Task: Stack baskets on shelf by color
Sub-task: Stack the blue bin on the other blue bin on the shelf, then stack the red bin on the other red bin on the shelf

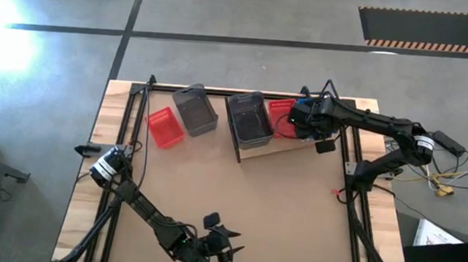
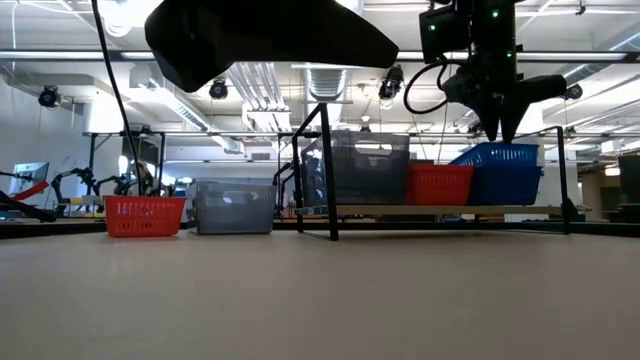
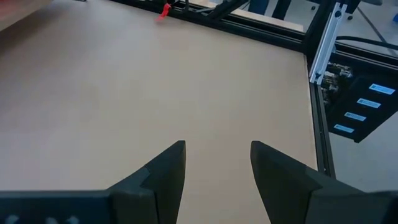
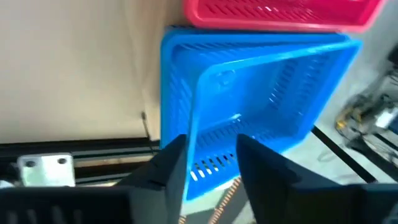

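Note:
My right gripper (image 2: pixel 500 135) (image 4: pixel 211 140) reaches down over the right end of the shelf (image 2: pixel 440 210) and is opening at a blue basket (image 4: pixel 261 81). That basket sits tilted inside a second blue basket (image 2: pixel 500 188) on the board. Beside them on the shelf stand a red basket (image 2: pixel 440 184) and a grey basket (image 2: pixel 365 167) (image 1: pixel 249 118). Another red basket (image 1: pixel 166 127) and another grey one (image 1: pixel 195 109) rest on their bases on the tabletop, left of the shelf. My left gripper (image 3: pixel 217 146) (image 1: pixel 224 235) hovers open near the table's near edge. My right gripper is letting go of the upper blue basket at the slotted side wall (image 4: pixel 211 163) nearest the wrist, with the wall between the two fingers, one inside the basket and one outside. The fingers come from above, pointing down. The basket is tilted, its far part lying in the lower blue basket.
The shelf's thin black wire legs (image 2: pixel 330 190) stand at the far middle of the table. Black frame rails (image 1: pixel 355 182) run along the table's left and right sides. Bare tabletop (image 1: pixel 246 190) lies between the shelf and my left arm. A small red object (image 1: pixel 335 191) lies near the right rail.

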### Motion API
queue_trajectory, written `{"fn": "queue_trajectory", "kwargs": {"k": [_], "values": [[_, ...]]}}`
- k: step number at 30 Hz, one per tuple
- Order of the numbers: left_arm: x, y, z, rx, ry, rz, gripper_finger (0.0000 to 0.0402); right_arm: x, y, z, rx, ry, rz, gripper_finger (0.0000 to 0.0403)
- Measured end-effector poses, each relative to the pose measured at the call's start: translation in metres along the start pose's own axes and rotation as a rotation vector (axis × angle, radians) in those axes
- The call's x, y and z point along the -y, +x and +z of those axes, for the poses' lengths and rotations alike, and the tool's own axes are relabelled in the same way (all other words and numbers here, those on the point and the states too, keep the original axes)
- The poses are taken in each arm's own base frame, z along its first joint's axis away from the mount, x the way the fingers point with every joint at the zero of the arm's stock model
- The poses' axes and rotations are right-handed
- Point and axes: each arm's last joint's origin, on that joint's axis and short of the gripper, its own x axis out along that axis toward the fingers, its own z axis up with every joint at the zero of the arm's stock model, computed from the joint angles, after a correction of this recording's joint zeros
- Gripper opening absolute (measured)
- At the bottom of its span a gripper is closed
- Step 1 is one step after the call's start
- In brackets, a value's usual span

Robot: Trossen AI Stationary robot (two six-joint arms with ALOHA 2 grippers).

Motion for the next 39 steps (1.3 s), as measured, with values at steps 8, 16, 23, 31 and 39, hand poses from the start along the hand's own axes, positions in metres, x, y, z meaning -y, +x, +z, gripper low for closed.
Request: {"fn": "queue_trajectory", "kwargs": {"k": [8, 16, 23, 31, 39], "values": [[0.0, 0.0, -0.001, 0.001, -0.001, -0.002, 0.0166, -0.002, -0.006, -0.005, 0.054, 0.08, 0.033, 0.0165], [0.001, 0.0, 0.001, 0.011, 0.01, -0.009, 0.0166, -0.003, -0.008, -0.006, 0.083, 0.378, 0.074, 0.0123], [0.008, -0.019, 0.028, 0.057, 0.087, -0.044, 0.0166, -0.032, -0.021, 0.018, 0.463, 0.46, 0.256, 0.0064], [-0.011, -0.072, 0.068, 0.086, 0.186, 0.081, 0.0166, -0.139, -0.037, 0.051, 0.969, 0.315, 0.299, 0.0014], [-0.076, -0.098, 0.105, -0.109, 0.067, 0.262, 0.0166, -0.252, -0.012, 0.055, 1.219, 0.286, 0.225, 0.0009]]}}
